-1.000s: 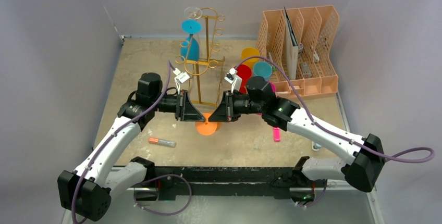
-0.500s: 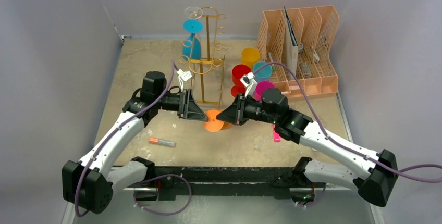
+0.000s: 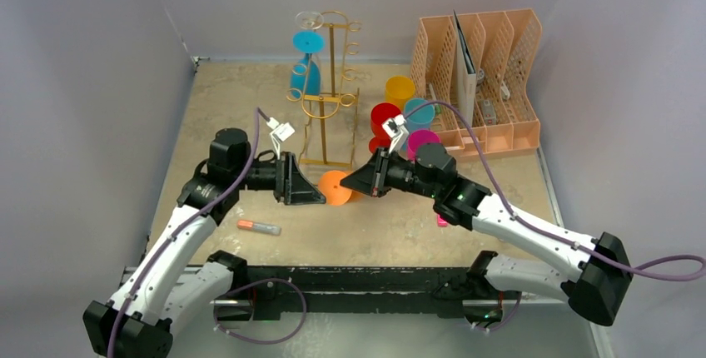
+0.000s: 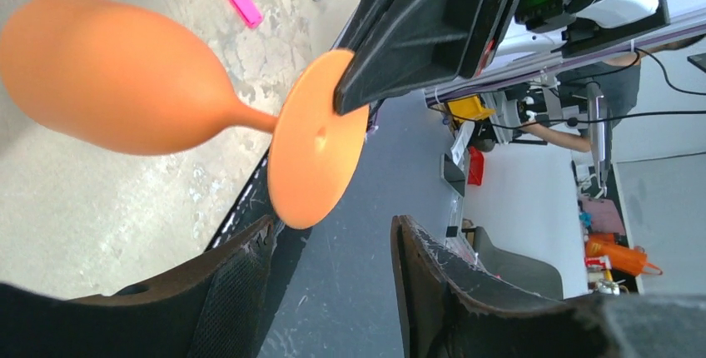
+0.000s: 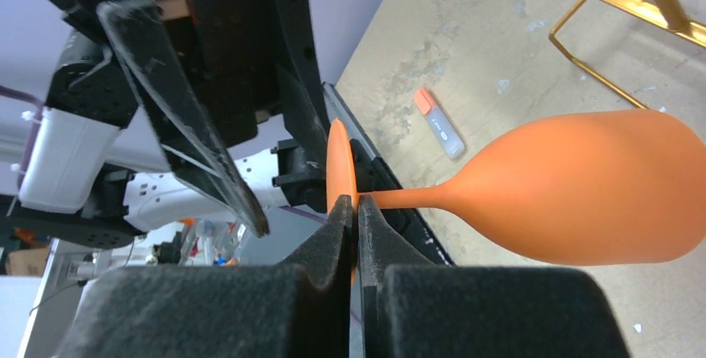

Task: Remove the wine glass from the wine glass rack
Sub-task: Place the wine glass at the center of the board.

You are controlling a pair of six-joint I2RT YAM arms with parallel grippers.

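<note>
Tilting sideways, the orange wine glass (image 5: 583, 191) is clamped at its foot by the right fingers (image 5: 379, 237). The left fingers (image 4: 237, 279) are parted, empty.

You are in a robotics lab: plain panel walls (image 3: 91, 83) enclose a worn test table (image 3: 225, 100), and the left arm (image 3: 175, 246) and right arm (image 3: 520, 225), cabled in purple, stand bolted at its near edge

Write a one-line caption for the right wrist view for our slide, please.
Right gripper pinching the orange wine glass by its foot, sideways over the table, off the gold rack.
</note>
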